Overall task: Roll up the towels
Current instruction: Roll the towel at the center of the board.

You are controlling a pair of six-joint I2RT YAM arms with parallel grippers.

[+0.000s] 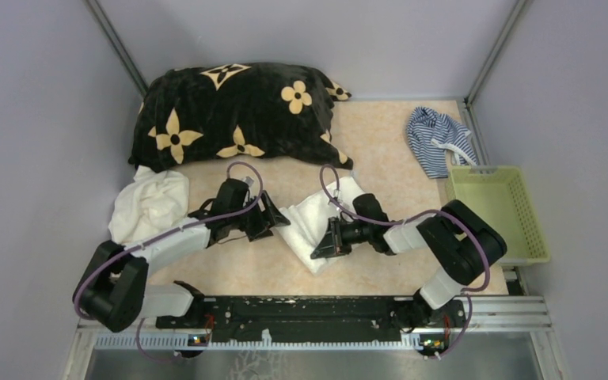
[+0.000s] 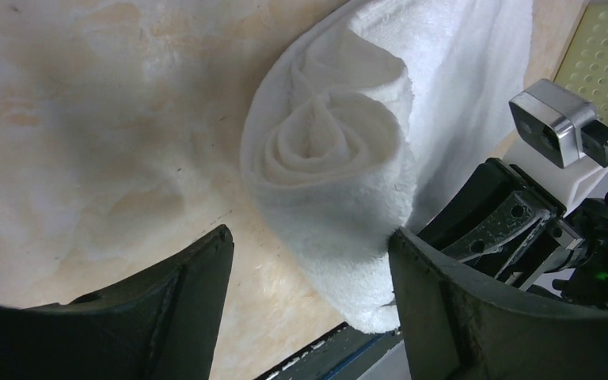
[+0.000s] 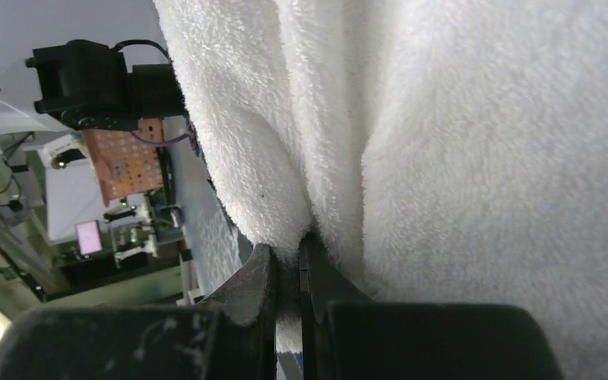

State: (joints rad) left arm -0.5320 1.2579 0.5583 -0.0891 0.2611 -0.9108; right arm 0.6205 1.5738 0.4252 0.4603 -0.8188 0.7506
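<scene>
Pinching a fold of the towel (image 3: 459, 158) in the clenched right gripper (image 3: 287, 269) at table centre; standing released, the left gripper (image 2: 309, 301) straddling the rolled end (image 2: 324, 150). Needing steady tension so coils stay tight. Waiting beyond, crumpled second towel (image 1: 149, 204) beside pillow (image 1: 237, 111).

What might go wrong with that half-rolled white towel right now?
The left end effector stands open around the rolled towel, so the spiral may loosen. The right end effector pinches only a thin fold, which may slip. The crumpled towel is not yet rolled.
</scene>
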